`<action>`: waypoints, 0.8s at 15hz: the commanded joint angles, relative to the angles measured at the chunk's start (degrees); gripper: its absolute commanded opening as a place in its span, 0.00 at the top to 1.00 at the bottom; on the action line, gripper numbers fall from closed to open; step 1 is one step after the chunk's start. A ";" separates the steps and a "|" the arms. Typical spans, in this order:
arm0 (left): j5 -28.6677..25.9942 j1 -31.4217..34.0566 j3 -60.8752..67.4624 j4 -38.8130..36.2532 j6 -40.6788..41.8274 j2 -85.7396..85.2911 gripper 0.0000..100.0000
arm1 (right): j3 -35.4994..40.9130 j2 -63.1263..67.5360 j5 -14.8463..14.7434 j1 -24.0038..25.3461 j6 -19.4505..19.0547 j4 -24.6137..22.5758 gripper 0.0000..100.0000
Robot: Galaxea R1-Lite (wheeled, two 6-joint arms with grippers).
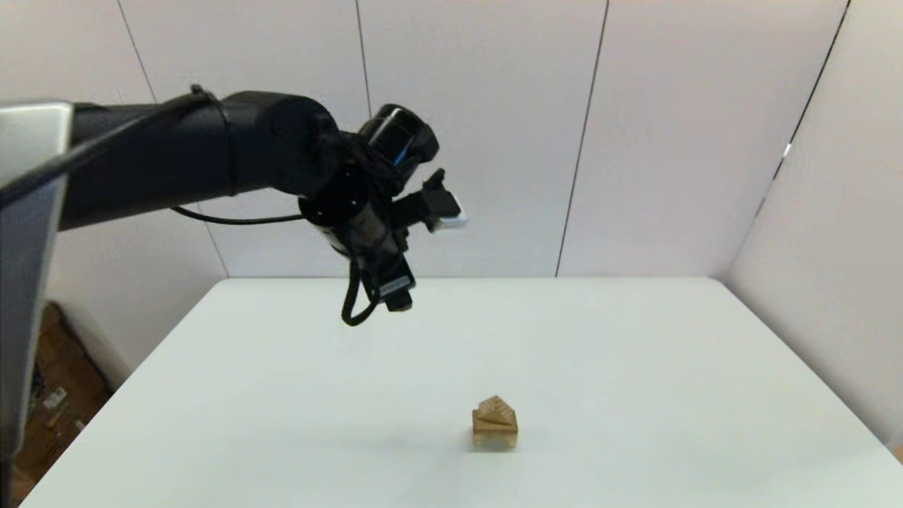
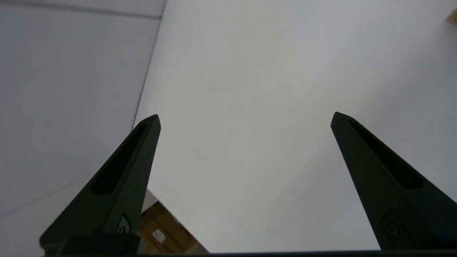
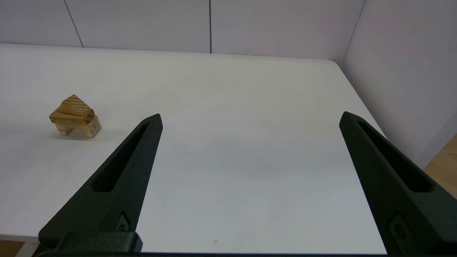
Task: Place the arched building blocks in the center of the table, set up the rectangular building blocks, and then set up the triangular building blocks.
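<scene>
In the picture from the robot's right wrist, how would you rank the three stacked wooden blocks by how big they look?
1. Arched block, at the bottom: seems largest, though partly covered.
2 and 3. Rectangular slab in the middle and triangular wedge on top: too alike to rank, since the slab shows mostly its thin edge.

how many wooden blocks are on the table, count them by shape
arched block: 1, at the bottom of the stack
flat rectangular block: 1, lying on the arch
triangular block: 1, on top
total: 3 blocks, all in one stack on the table
</scene>
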 commanded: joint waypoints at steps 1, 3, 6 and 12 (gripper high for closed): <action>1.21 4.30 0.52 4.62 -4.54 -9.30 0.00 | 0.09 -0.02 0.05 0.01 0.02 -0.04 0.00; 2.88 5.97 0.52 5.15 -7.18 -12.38 0.00 | 0.00 -0.02 0.05 0.01 0.02 -0.04 0.00; 6.74 8.78 0.52 5.15 -8.58 -16.69 0.00 | 0.09 -0.02 0.05 0.01 -0.07 -0.04 0.00; 8.06 15.19 0.96 7.09 -11.84 -23.98 0.00 | 0.09 -0.02 0.05 0.01 0.02 -0.04 0.00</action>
